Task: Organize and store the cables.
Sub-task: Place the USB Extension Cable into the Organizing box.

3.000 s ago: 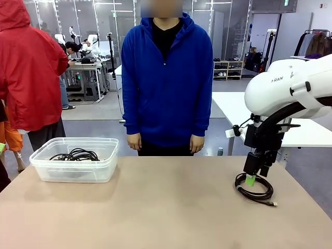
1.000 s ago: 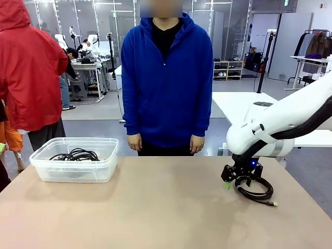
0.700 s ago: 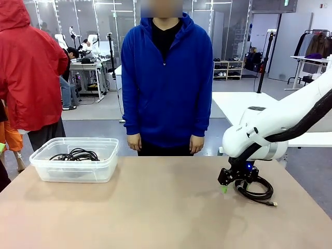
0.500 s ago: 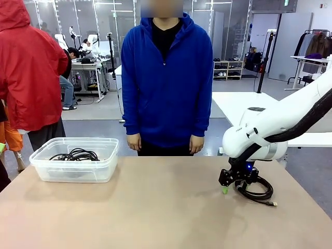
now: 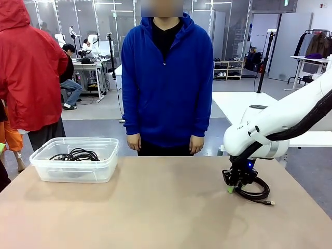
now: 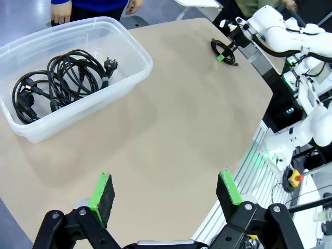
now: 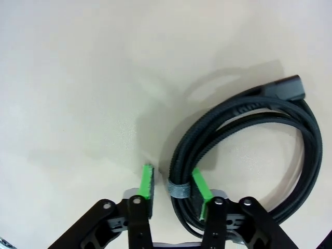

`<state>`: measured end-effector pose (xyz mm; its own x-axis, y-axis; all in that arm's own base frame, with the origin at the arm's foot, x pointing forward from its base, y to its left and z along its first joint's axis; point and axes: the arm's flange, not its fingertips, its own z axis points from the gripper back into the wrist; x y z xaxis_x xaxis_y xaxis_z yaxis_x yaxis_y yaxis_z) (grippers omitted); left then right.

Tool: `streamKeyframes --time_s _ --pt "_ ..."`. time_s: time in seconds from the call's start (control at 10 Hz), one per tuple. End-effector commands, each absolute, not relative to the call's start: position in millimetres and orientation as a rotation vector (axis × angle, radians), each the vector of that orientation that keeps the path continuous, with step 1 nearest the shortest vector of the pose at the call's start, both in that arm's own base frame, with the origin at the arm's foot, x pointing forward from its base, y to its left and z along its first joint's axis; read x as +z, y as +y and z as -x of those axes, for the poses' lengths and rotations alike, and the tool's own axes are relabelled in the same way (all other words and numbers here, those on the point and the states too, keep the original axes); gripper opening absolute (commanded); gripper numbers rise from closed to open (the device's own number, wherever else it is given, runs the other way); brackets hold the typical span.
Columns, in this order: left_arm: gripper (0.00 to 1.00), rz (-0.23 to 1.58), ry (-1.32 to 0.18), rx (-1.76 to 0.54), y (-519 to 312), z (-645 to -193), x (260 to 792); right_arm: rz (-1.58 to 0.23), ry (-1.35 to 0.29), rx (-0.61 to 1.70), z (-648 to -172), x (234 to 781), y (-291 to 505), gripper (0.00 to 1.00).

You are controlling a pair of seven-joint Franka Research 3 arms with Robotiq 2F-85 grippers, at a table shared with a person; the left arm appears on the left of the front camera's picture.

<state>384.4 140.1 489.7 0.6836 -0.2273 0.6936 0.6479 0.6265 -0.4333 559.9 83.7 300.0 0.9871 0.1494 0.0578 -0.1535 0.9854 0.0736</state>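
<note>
1. Far left on the counter [image 5: 155,218], the clear plastic bin [image 5: 73,171] already holds coiled cables [image 5: 77,154] (the storage spot, evidently).
2. The left tool [image 6: 166,191] hovers above the counter with its green pads wide apart, gripping nothing.
3. At the right, the right tool [image 7: 173,189] is low on the counter, closing on the loose cable coil [image 7: 244,150] at its grey tie band [image 7: 179,190], probably so the loop lifts in one piece.
</note>
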Motion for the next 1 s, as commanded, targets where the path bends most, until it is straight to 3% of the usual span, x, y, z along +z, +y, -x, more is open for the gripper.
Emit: streamKeyframes --time_s 0.0,0.4,0.9 --pt "1.00 0.731 -0.660 -0.517 137.5 -385.8 491.0 -0.032 -0.042 0.117 -558.5 302.2 91.4 0.00" --pt "1.00 0.731 -0.660 -0.517 137.5 -385.8 491.0 -0.027 -0.043 0.123 -550.8 317.6 100.8 0.00" --pt "1.00 0.731 -0.660 -0.517 137.5 -385.8 491.0 -0.133 -0.027 0.089 -519.5 394.9 155.9 0.00"
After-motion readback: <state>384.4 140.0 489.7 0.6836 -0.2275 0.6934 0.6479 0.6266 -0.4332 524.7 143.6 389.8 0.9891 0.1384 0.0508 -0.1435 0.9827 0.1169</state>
